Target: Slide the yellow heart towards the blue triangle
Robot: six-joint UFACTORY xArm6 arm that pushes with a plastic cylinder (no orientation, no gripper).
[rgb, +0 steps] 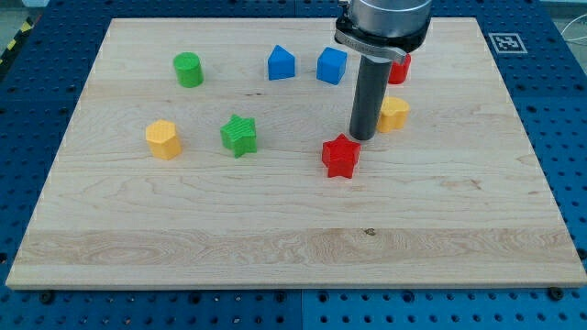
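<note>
The yellow heart [396, 114] lies right of the board's centre, its left side partly hidden by my rod. My tip [363, 137] rests on the board just left of the heart and seems to touch it, just above and to the right of a red star [340, 156]. The blue triangle [282, 63] sits near the view's top, up and to the left of the tip. A blue cube [332, 65] stands just right of the triangle, between it and the rod.
A red block [401, 70], partly hidden by the arm, sits above the heart. A green cylinder [188, 70] is at the top left, a green star [238, 135] and a yellow hexagon-like block [163, 139] at the left. All lie on the wooden board [293, 247].
</note>
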